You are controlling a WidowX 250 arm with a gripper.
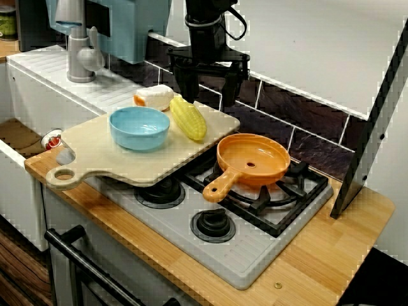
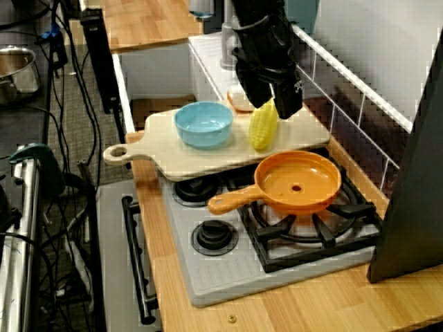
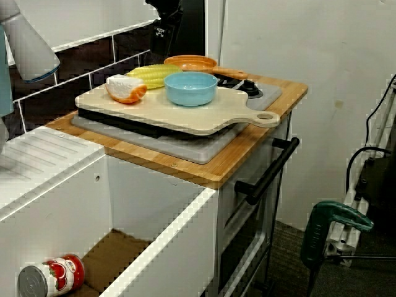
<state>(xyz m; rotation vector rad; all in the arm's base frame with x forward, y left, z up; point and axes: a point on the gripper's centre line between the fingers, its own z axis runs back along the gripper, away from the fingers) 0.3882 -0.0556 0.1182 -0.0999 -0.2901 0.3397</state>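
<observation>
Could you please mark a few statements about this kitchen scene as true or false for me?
The blue bowl stands on the cutting board. True.
The corn lies in the orange pan. False: the pan is empty; the corn lies on the board beside the bowl.
The tool hangs over the corn's far end, jaws apart. True.
The can stands on the board. False: it lies in the sink.

front cam high twd backsplash [image 1: 306, 118], stove-end cam high twd sink [image 2: 156, 72], sink-end cam low, all mid-range, share cutting board [image 1: 95, 150]
</observation>
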